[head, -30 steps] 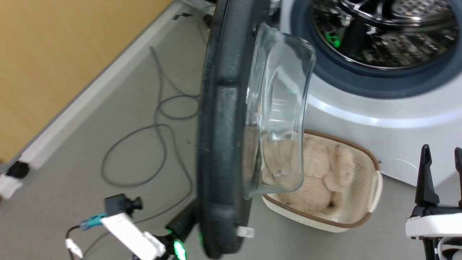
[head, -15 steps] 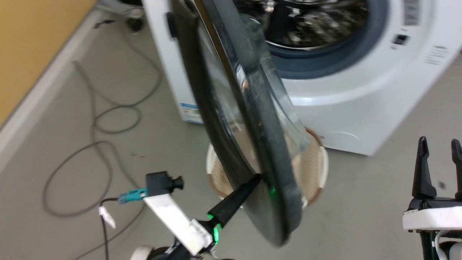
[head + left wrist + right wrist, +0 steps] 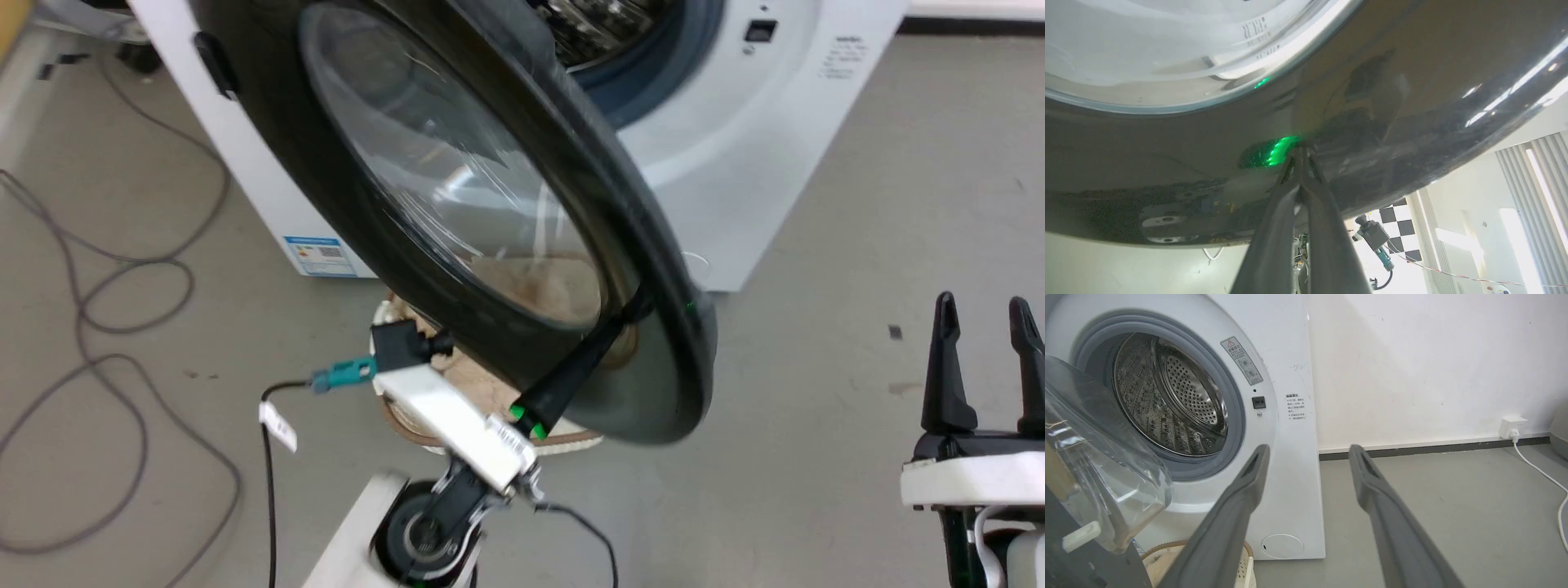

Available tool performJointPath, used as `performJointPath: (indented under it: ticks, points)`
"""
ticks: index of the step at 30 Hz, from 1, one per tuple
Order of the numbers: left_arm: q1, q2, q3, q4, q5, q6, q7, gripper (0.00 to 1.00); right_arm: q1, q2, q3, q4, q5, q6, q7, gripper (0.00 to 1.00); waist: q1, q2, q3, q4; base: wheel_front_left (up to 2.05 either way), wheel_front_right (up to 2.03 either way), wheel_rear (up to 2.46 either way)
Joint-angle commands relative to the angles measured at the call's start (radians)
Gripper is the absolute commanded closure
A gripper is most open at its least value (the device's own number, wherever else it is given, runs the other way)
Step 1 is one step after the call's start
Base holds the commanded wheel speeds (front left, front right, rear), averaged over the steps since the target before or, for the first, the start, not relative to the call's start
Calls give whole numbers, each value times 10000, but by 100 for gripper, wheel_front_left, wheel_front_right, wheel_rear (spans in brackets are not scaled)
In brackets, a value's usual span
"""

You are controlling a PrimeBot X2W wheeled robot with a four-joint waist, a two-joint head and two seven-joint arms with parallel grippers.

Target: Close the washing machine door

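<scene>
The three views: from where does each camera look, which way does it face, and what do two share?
Head view: on the robot's head, facing down at the washing machine door; left tool shut against it, right tool open lower right.
Left wrist view: on that wrist, along its shut fingers to the door's black face.
Right wrist view: on that wrist, along open fingers toward the washing machine.
Shared: all three show the door.
</scene>
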Motion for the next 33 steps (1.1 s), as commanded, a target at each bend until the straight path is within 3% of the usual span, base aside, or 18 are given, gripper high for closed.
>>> performJointPath:
  ticks: [1, 15, 19, 23, 26, 30, 33]
  points:
    - [-310, -1, -112, 171, -82, -48, -148, 100, -211, 24, 39, -8, 67, 8, -40, 0, 0, 0, 173, -186, 0, 0, 0]
    - [-1479, 134, -1041, 1100, -82, -48, -1133, 100, -285, 24, 221, 153, 357, 8, -40, 0, 0, 0, 231, -250, 0, 0, 0]
    - [-1447, 469, -1129, 900, 553, -48, -2138, 100, -228, 24, 188, 177, 400, 8, -40, 0, 0, 0, 25, -170, 0, 0, 0]
    - [-1528, 1119, -1423, 1184, 2052, -48, -3958, 100, -214, 24, 47, 90, 398, 8, -40, 0, 0, 0, -198, -86, 0, 0, 0]
    - [-1730, 1566, -1217, 2277, 4019, 111, -4870, 100, -207, 24, -104, 3, 335, 8, -40, 0, 0, 0, -381, 17, 0, 0, 0]
    - [-1694, 1252, 738, 2102, 6943, 1189, -4955, 100, -206, 24, -304, -172, 197, 8, -40, 0, 0, 0, -541, 214, 0, 0, 0]
    - [-1070, 815, 2179, 1263, 8673, 1566, -4958, 100, -215, 24, -392, -266, 107, 8, -40, 0, 0, 0, -680, 330, 0, 0, 0]
